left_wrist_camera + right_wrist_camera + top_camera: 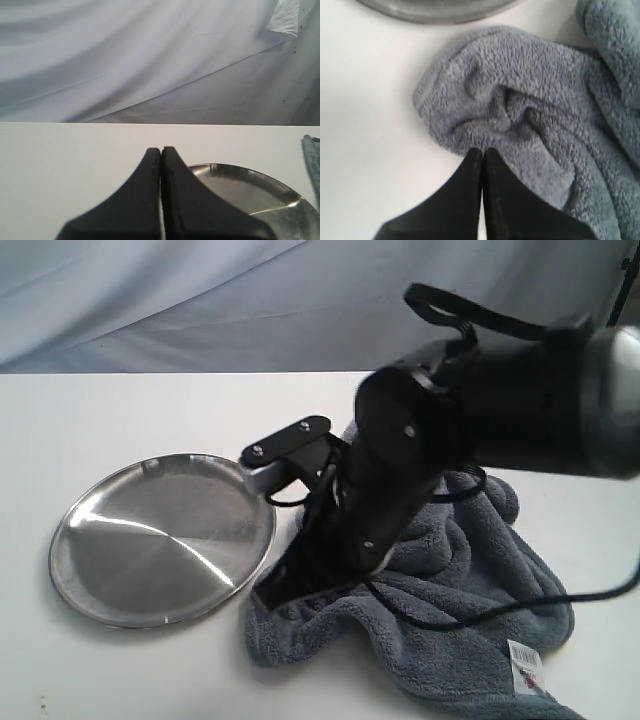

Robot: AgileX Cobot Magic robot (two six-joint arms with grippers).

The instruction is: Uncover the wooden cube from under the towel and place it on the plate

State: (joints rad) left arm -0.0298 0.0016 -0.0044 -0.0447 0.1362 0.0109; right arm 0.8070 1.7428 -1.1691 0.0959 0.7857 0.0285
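White table (pixel 120 430): a large blue-grey plush towel (pixel 470 630) lies bunched toward the near right corner. A round shiny steel plate (pixel 150 550) sits just beside it on the left-edge side, with nothing on it.

Right hand (pixel 482 150): clenched, tips above the towel. No cloth is pinched.

Left hand (pixel 161 149): clenched on nothing, above the table by the plate.

Wooden cube: not visible. Presumably under the towel's mound, ahead and to the right of the right hand, which is the nearer one. Long axis unknown.

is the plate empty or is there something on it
Empty: the plate shows only bare reflective steel in the exterior view. The towel lies bunched beside it.
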